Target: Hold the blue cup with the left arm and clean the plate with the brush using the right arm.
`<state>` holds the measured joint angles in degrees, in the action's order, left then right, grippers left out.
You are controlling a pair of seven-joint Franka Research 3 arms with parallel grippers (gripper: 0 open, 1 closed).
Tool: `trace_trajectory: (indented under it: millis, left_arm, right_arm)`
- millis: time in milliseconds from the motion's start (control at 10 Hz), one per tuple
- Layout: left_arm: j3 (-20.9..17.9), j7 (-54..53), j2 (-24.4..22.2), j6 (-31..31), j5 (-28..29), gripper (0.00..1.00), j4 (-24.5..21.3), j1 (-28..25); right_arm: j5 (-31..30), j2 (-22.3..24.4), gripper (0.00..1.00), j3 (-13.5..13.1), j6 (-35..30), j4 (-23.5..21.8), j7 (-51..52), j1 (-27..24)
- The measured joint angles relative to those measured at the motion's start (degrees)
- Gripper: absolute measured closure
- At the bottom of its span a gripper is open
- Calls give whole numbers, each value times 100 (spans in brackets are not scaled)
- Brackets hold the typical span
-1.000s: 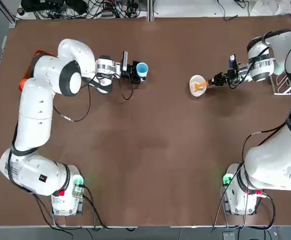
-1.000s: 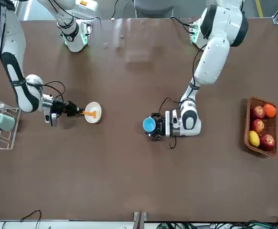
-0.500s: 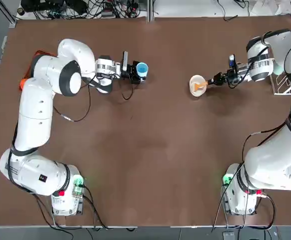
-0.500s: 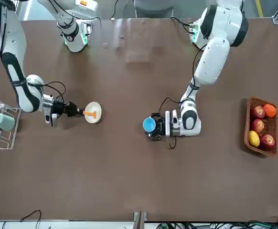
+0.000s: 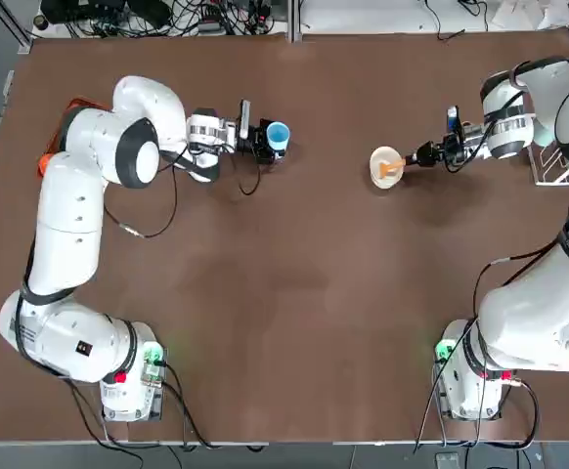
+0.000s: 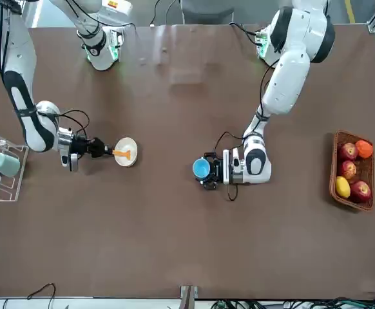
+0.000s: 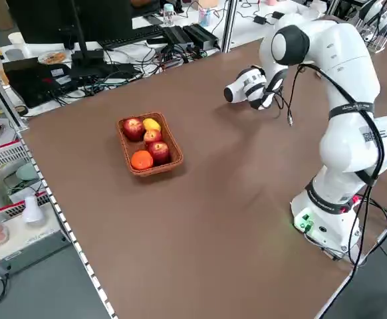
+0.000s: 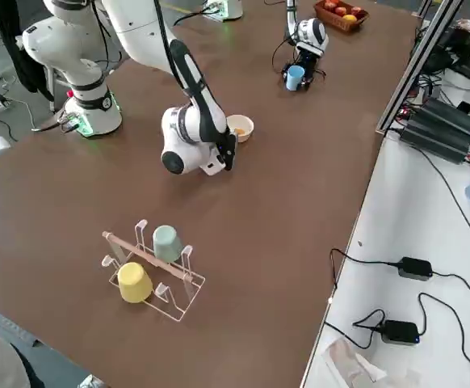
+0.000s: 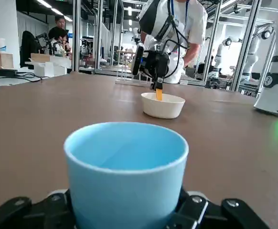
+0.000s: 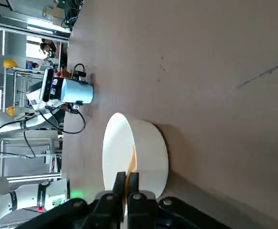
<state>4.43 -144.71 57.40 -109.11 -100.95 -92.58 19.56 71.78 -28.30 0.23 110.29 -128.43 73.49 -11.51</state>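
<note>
Gripping the blue cup (image 5: 279, 134), left gripper (image 5: 264, 143); right gripper (image 5: 423, 155) pinches brush (image 5: 393, 169) over plate (image 5: 385, 164).

The counter (image 5: 294, 293) is being viewed from straight overhead, with the arm bases at 6 o'clock, and again from the opposite edge, with the bases at 12 o'clock. Two raised side views are looking diagonally across it from farther off. Each wrist camera is sitting close and low; the blue cup (image 9: 125, 174) and the plate (image 9: 163, 105) are being shared by both.
</note>
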Motion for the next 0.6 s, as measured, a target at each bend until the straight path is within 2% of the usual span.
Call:
trace_trajectory:
  millis: [600]
  left_arm:
    - [0,0,0,2,0,33,1,0]
  right_arm:
    - [7,529,95,4,-147,-3,-721,136]
